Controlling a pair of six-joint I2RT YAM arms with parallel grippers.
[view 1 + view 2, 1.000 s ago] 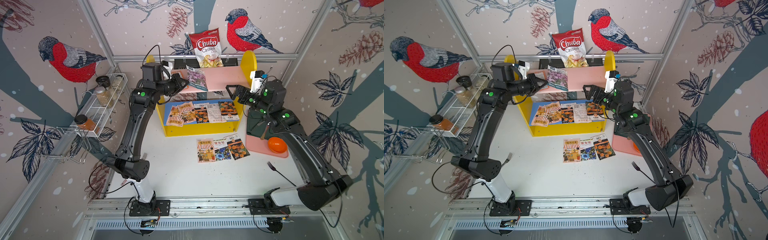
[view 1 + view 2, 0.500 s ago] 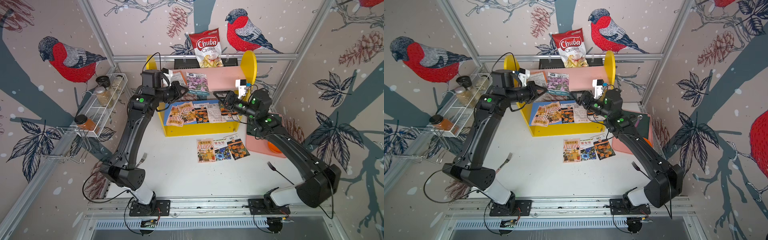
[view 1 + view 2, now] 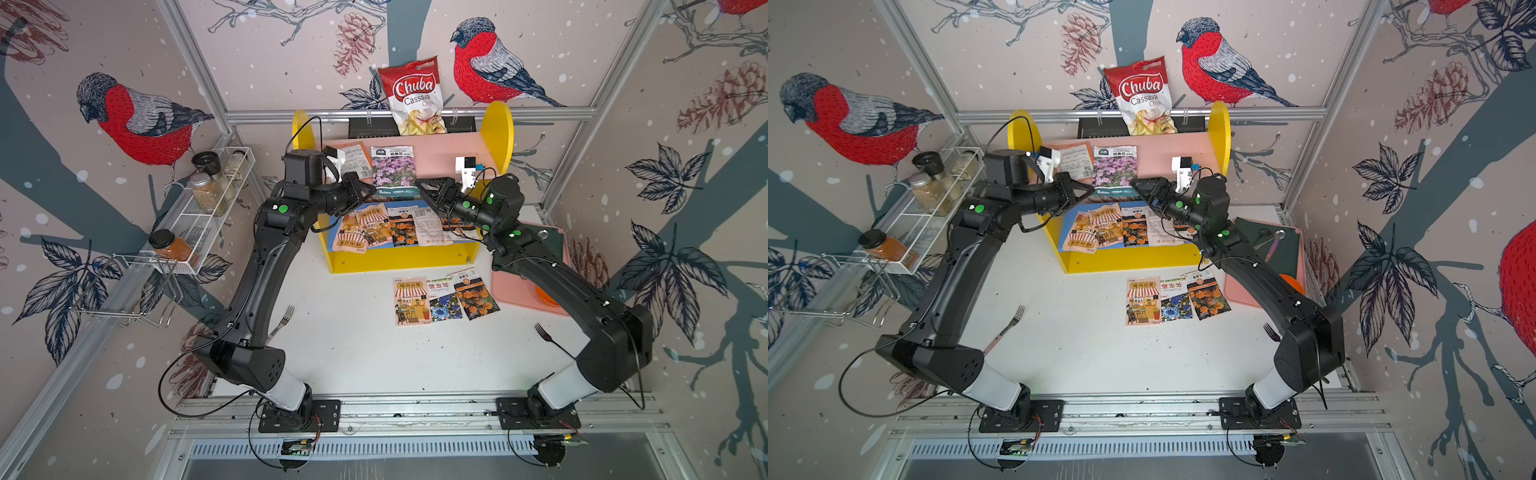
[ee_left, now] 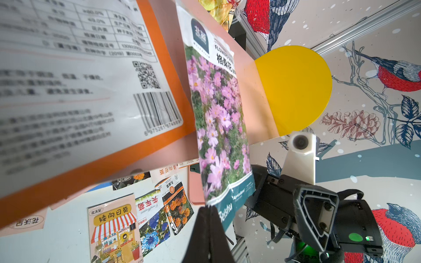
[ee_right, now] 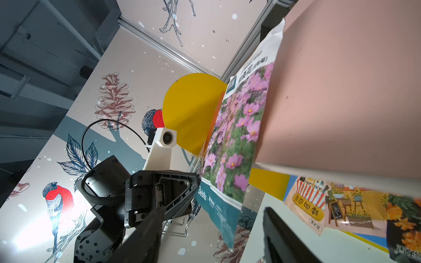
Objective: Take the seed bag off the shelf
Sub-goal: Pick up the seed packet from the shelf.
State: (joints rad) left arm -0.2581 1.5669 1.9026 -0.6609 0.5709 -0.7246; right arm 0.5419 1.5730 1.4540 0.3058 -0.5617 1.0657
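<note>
The seed bag [image 3: 394, 168] [image 3: 1115, 165], pink flowers above a teal band, lies on the shelf's pink upper board [image 3: 442, 151] with its teal end hanging over the front edge. My left gripper [image 3: 371, 190] [image 4: 208, 207] is shut on that teal edge at one corner. From the other side my right gripper [image 3: 419, 186] [image 5: 213, 216] stands open, and the bag's free teal corner [image 5: 219, 211] hangs between its fingers without touching either. The shelf's yellow side panels [image 3: 500, 133] flank the boards.
An orange-edged packet [image 3: 353, 160] lies beside the bag on the upper board. Several packets cover the blue lower board [image 3: 332, 241], three more lie on the table [image 3: 444, 297]. A chips bag [image 3: 415, 97] hangs behind; a wire rack [image 3: 208, 216] of jars stands left, a pink tray [image 3: 511, 286] right, with forks [image 3: 284, 318] [image 3: 548, 336] on the table.
My right arm has swung in from the right to the bag's hanging corner, and its jaws have narrowed. My left gripper, still shut on the bag, has shifted slightly down.
</note>
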